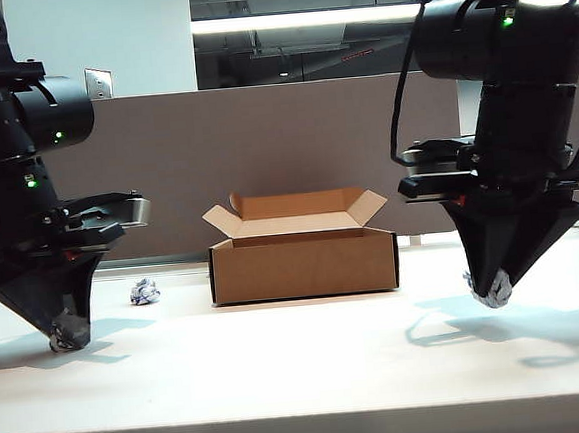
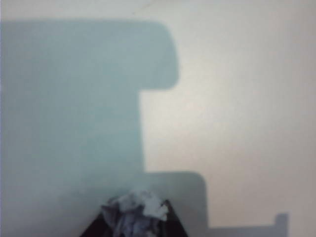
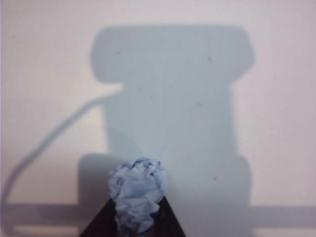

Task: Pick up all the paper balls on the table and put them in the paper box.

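White table (image 1: 302,376) all around you, broad and bare in front of the paper box (image 1: 303,264), with the pale front edge running along the near side. Behind the box, a grey divider panel (image 1: 263,138) walls off the far edge. The brown cardboard box sits mid-table, its four short flaps splayed outward and its top open, with clear surface to either side of it.

Your left gripper (image 1: 68,336) is down low at the left end of the table, its dark fingers pinched around a paper ball (image 1: 66,339); the left wrist view shows that wad (image 2: 136,212) wedged between the black fingertips, crumpled white with grey creases, over a big soft shadow on the table.

Your right gripper (image 1: 492,289) hangs at the right side, clear of the surface, clamped on a second ball (image 1: 493,290). From the right wrist view that one (image 3: 138,195) looks rounder, tightly wrinkled, white with blue print.

The third ball (image 1: 145,291) lies loose on the table, just left of the box and apart from it, beyond your left gripper. It is small, crinkled and speckled with blue-grey marks.
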You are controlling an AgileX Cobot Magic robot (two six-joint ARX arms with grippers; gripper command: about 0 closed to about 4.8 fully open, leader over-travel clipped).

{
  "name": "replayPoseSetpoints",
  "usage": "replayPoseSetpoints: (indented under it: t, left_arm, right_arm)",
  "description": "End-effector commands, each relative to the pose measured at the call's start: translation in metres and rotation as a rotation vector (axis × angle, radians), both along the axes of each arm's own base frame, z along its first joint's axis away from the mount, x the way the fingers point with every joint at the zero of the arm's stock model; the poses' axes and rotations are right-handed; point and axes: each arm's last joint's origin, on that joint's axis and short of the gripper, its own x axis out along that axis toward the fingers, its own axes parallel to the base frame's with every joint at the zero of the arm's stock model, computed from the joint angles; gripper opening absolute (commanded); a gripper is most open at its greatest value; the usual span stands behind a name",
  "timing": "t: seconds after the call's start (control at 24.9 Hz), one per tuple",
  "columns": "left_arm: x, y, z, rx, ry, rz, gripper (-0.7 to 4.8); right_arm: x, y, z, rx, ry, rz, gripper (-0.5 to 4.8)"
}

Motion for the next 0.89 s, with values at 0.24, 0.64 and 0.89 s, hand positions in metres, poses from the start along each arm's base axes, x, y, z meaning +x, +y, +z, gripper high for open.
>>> replayPoseSetpoints:
  t: [0.24,0.64,0.89]
  left_arm:
    - [0.016,-0.017,0.046,-0.055,-0.069,-0.037,1.15]
    - [0.049,-0.060,0.131,-0.267,-0.496,-0.051,1.15]
    - [0.068,-0.074,0.114,-0.427,-0.482,-0.102,1.22]
  right_arm:
    - [0.024,0.011,0.044,0.072,-0.184,0.028,1.15]
    - [0.077,0.038,0.108,0.253,-0.458,0.098,1.16]
    - [0.120,0.059,0.097,0.273,-0.467,0.115,1.16]
